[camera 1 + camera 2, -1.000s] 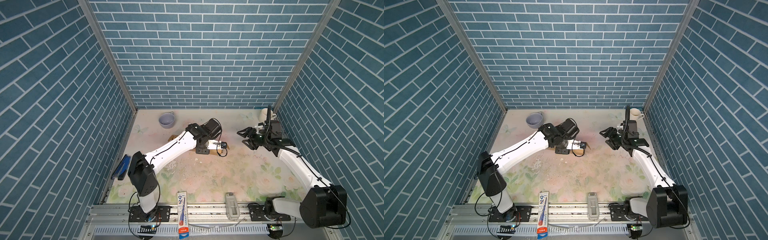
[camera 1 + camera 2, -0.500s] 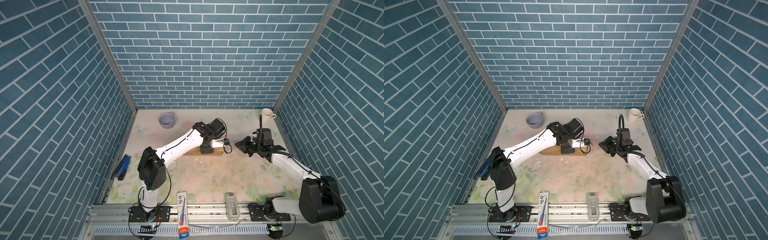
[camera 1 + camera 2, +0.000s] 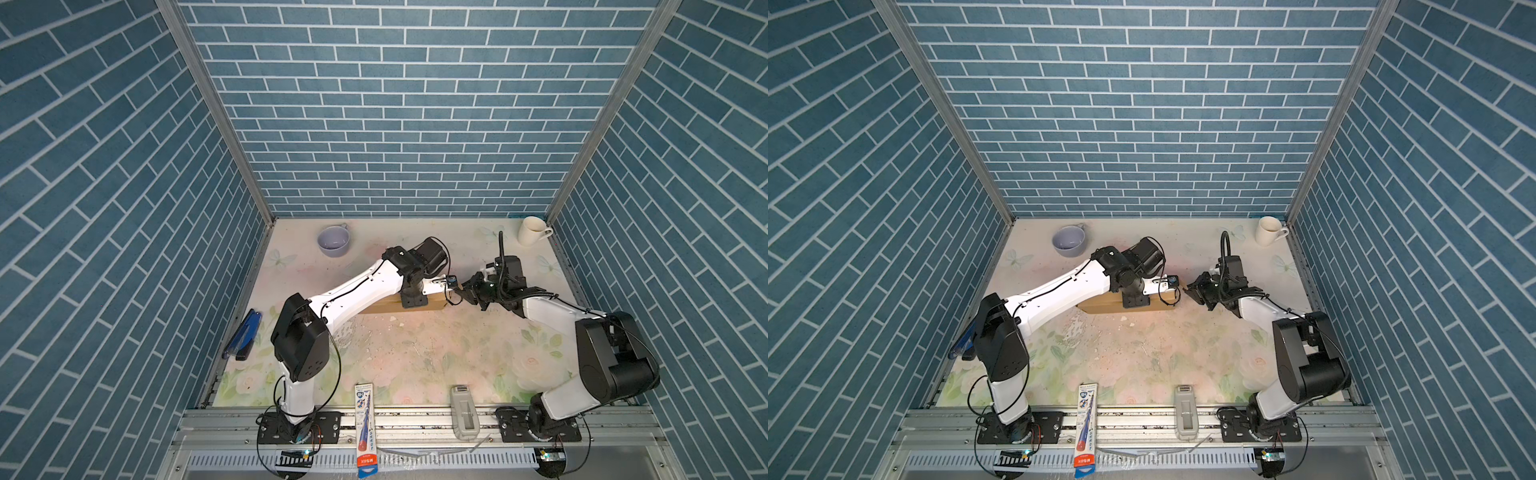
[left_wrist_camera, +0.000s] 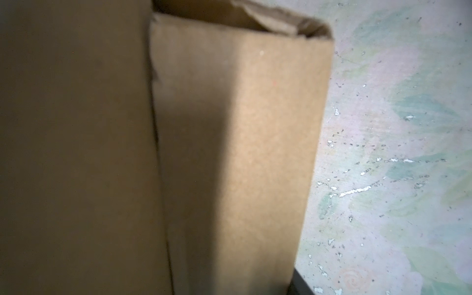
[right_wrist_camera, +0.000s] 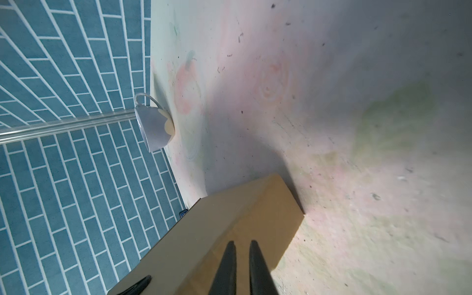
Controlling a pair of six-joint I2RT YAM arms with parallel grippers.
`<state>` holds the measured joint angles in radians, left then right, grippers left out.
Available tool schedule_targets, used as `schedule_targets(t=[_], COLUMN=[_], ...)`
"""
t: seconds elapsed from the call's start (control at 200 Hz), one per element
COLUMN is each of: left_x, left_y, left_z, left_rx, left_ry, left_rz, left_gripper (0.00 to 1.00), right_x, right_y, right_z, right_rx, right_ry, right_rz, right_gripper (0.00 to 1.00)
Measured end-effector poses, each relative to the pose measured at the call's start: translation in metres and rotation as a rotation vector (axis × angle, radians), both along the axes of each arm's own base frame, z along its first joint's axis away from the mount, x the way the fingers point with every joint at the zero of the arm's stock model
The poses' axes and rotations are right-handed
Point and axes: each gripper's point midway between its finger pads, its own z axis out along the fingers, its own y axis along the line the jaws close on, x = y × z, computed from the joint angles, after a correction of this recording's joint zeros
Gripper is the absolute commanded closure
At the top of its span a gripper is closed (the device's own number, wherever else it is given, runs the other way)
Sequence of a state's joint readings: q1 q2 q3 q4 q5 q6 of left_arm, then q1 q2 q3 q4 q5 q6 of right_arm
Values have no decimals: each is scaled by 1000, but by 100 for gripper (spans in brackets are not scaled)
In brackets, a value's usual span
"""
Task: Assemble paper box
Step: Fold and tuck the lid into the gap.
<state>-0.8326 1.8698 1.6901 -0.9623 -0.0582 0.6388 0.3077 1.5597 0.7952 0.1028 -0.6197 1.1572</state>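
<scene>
The paper box (image 3: 386,306) (image 3: 1100,307) is a long, low brown cardboard shape lying on the floral mat, partly under my left arm. My left gripper (image 3: 413,298) (image 3: 1136,300) comes down onto its right half and is closed across it. The left wrist view is filled with cardboard (image 4: 229,153), and only one dark finger (image 4: 301,283) shows, at the outer face. My right gripper (image 3: 460,293) (image 3: 1191,291) sits just off the box's right end. In the right wrist view its fingers (image 5: 242,242) stand nearly together with nothing between them, in front of the box's end face (image 5: 242,204).
A lilac cup (image 3: 333,241) stands at the back left and a white mug (image 3: 532,231) in the back right corner. A blue tool (image 3: 245,338) lies by the left wall. A printed packet (image 3: 365,419) and a grey device (image 3: 463,411) rest at the front rail.
My right gripper has shut, dropped lower and moved left toward the box's right end. My left arm has shifted right with the box, then stayed still over the last half second.
</scene>
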Motion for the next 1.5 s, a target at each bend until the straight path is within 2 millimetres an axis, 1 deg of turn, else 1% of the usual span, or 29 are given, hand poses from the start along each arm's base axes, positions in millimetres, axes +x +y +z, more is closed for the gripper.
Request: schedule_targets(t=[0.11, 0.25, 0.49, 0.76, 0.865, 0.925, 0.99, 1.025, 1.085, 1.13, 1.245, 1.315, 1.385, 1.5], left_x=[4, 10, 18, 30, 31, 33, 34, 35, 36, 36, 38, 38, 37, 37], left_y=[0, 0, 2, 4, 4, 5, 4, 4, 4, 4, 3, 2, 2, 2], left_z=[-1, -2, -1, -4, -5, -5, -5, -5, -5, -5, -5, -5, -5, -5], left_rx=[-14, -31, -51, -62, -66, -67, -71, -74, -75, -78, -87, -94, -102, -111], left_ry=[-4, -8, -18, -38, -43, -45, -49, -51, -53, -55, -61, -66, -69, -69], left_rz=[6, 16, 30, 50, 52, 55, 56, 57, 58, 59, 58, 56, 53, 48], left_gripper=[45, 44, 40, 40, 41, 41, 42, 42, 42, 42, 42, 42, 42, 43], right_x=[4, 7, 13, 20, 18, 11, 1, -3, -6, -9, -12, -12, -10, -6], right_y=[10, 17, 23, 31, 29, 25, 17, 12, 3, -3, -18, -24, -25, -24], right_z=[3, 6, 5, 5, 3, 1, 3, 8, 21, 35, 79, 101, 116, 125], right_rx=[15, 24, 37, 72, 52, 10, -63, -108, -182, -233, -354, -410, -453, -496], right_ry=[-10, -28, -35, -45, -43, -36, -41, -57, -110, -163, -327, -413, -477, -526], right_rz=[15, 27, 30, 20, 23, 36, 56, 68, 87, 103, 145, 172, 207, 266], right_gripper=[87, 87, 87, 85, 82, 81, 79, 79, 77, 76, 73, 71, 71, 71])
